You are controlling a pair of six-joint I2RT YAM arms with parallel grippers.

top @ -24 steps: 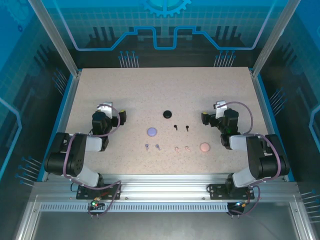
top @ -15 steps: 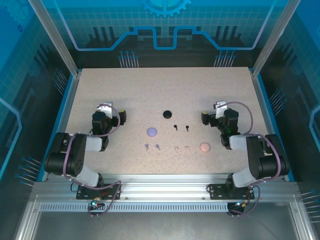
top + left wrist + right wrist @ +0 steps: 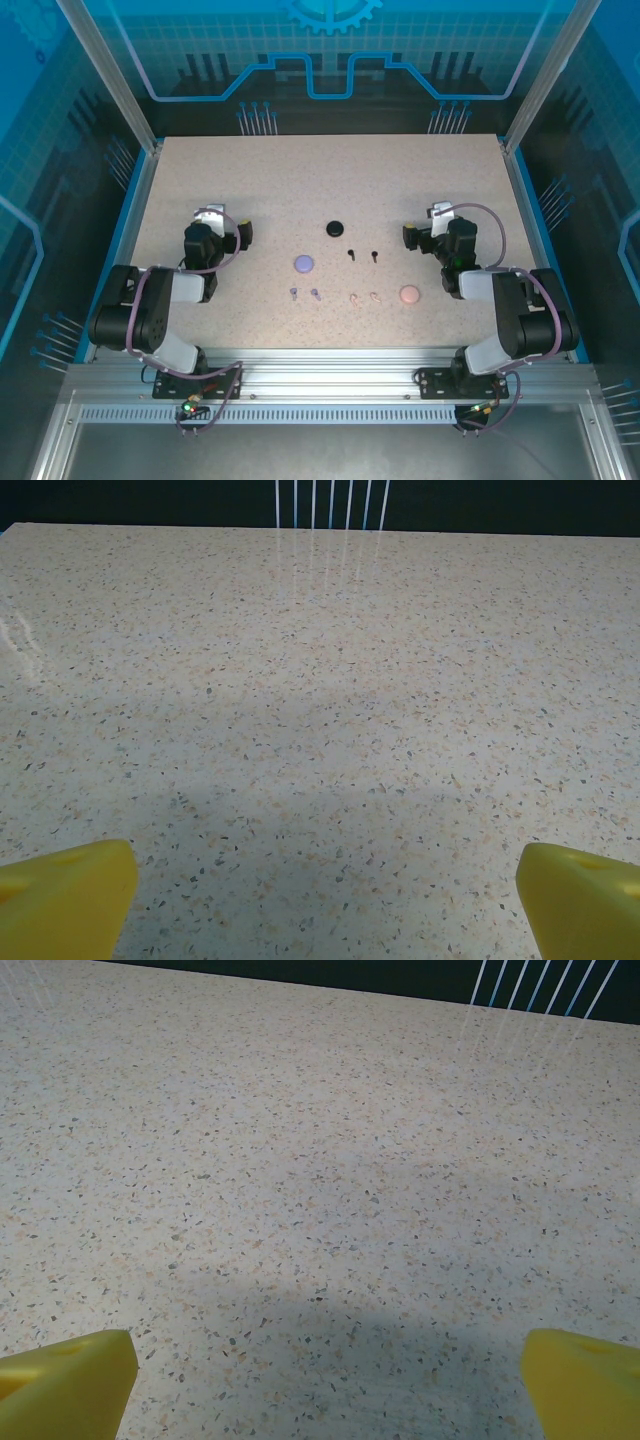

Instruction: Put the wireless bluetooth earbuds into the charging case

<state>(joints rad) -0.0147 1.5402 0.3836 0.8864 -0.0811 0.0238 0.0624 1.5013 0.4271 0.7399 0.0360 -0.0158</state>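
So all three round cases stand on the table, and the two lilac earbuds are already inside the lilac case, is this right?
Not quite. The lilac earbuds lie loose on the table, on the near side of the lilac case and apart from it, as the top external view shows. The rest holds.

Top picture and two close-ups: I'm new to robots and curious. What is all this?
Two robot arms are bolted at the near edge of a speckled table. The top picture looks down from above and behind them; each close-up comes from a wrist camera, the yellow shapes being its fingertips. On the table lie a lilac case, a black case, a pink case, and tiny lilac earbuds, black earbuds and pink earbuds. The left gripper and right gripper are open, holding nothing.
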